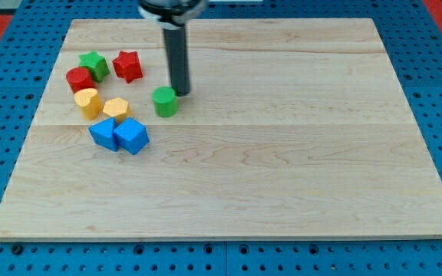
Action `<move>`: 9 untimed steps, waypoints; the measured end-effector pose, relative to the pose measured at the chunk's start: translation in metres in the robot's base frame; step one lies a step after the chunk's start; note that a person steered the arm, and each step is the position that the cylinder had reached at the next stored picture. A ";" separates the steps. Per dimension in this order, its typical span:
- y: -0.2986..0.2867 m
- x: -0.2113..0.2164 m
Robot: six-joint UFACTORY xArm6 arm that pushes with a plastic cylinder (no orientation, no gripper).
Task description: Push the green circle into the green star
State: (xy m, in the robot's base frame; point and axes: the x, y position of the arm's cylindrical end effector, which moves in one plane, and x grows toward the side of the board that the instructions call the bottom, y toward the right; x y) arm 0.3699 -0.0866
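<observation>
Now lining up: my tip [181, 93] just right of green circle [165, 101], green star [94, 65] up-left. Next, push leftward and up. No claw fitted.

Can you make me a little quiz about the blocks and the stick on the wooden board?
1. True or false: my tip is just to the view's right of the green circle.
2. How many blue blocks are there?
3. Which block sits beside the green star: A) red circle B) a purple one?

Key: 1 true. 2 two. 3 A.
</observation>
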 end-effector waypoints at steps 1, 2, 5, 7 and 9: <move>0.032 0.033; -0.018 0.031; -0.061 0.037; -0.113 -0.019; -0.111 -0.015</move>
